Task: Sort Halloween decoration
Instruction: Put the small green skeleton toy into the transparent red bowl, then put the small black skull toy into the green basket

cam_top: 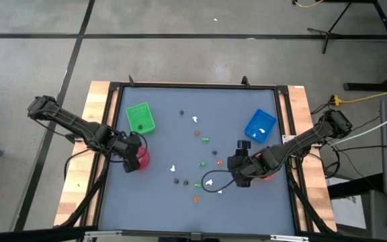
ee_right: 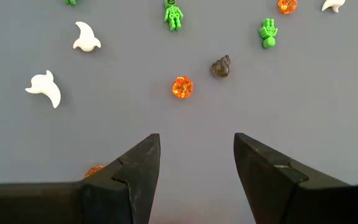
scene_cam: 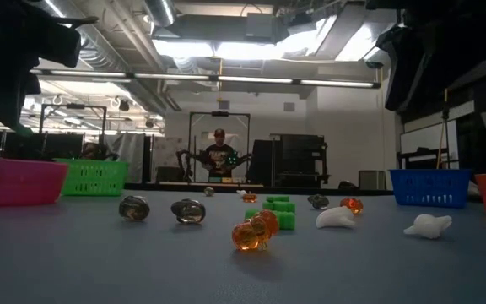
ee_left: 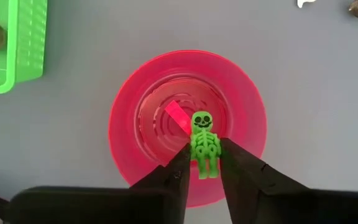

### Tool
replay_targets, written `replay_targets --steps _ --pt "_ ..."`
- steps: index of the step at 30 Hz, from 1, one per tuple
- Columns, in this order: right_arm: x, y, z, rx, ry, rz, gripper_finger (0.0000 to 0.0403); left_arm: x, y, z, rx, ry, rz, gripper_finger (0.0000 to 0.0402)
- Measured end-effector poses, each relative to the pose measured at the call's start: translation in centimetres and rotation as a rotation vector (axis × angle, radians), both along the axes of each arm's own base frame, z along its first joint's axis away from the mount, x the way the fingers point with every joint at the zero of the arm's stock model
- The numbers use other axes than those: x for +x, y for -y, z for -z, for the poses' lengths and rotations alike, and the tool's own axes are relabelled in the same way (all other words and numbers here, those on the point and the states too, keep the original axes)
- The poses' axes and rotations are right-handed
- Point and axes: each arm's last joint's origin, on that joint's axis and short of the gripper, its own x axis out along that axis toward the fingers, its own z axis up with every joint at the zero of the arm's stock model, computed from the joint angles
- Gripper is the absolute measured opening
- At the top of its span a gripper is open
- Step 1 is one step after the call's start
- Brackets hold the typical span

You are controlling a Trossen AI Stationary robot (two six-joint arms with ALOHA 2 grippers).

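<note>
— From the pink bowl (cam_top: 142, 157), where's my open path?

— Toward the table's (cam_top: 146, 202) near edge I see bare mat; nothing stands there. Just beyond the bowl sits the green tray (cam_top: 140, 117), blocking that side.

— And toward the middle?

— The scattered figures (cam_top: 200, 165) litter it: ghosts, pumpkins, green skeletons, dark pieces, with narrow gaps between them. Past them the right gripper (cam_top: 237, 163) hangs over the mat, near the blue tray (cam_top: 260, 126).

green tray (cam_top: 140, 117), blue tray (cam_top: 260, 126), pink bowl (ee_left: 187, 124)

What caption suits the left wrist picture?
Left gripper poised over the pink bowl, a green skeleton figure between its fingers.
</note>
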Motion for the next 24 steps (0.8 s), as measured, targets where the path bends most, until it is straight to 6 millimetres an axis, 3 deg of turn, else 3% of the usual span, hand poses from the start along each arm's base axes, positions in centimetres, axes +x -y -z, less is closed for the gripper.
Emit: replay_targets --steps 15,24 --pt "0.0 0.0 0.0 0.0 0.0 0.0 0.0205 0.0 -0.04 0.01 0.005 0.003 -0.023 0.0137" --pt "0.0 0.0 0.0 0.0 0.0 -0.001 0.0205 0.1 -0.06 -0.03 0.021 0.018 -0.029 0.0153"
